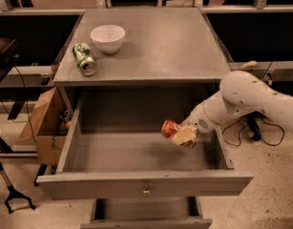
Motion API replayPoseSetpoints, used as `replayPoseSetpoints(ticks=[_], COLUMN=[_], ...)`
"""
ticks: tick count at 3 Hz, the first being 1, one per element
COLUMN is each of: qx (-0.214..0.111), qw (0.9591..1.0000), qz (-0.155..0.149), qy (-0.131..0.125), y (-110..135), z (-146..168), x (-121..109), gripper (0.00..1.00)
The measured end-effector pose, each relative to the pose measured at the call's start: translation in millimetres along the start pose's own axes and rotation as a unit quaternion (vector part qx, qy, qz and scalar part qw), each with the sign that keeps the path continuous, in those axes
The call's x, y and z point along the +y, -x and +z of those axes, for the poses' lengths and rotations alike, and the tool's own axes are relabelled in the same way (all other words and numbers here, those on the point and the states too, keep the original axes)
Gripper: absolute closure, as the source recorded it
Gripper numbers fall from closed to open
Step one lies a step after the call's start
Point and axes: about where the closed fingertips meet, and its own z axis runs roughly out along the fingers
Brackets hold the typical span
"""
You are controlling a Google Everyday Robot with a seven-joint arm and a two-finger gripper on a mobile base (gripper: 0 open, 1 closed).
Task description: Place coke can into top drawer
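One end effector (183, 136) clasps cylindrical coke can (169, 128) over metal top drawer (103, 187).

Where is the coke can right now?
In the camera view, the coke can is gripped by the claw over the image-right side of the open top drawer, close to its right wall.

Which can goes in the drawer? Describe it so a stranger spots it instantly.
Find the open top drawer. Over its right half, the robot's hand grips the coke can. It is red-orange and held in the air; the green can lies on the cabinet top beside the white bowl.
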Motion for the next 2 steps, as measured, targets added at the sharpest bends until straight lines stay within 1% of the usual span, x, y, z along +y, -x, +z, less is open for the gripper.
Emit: replayPoseSetpoints(ticks=[1,2], qx=[-0.008,-0.020], qw=[0.9995,0.9986], qz=[0.030,0.044], qy=[-0.010,-0.019], y=[-8.4,-7.1], z=[14.1,16.6], x=[-5.2,-9.1], gripper=[0.59,0.35])
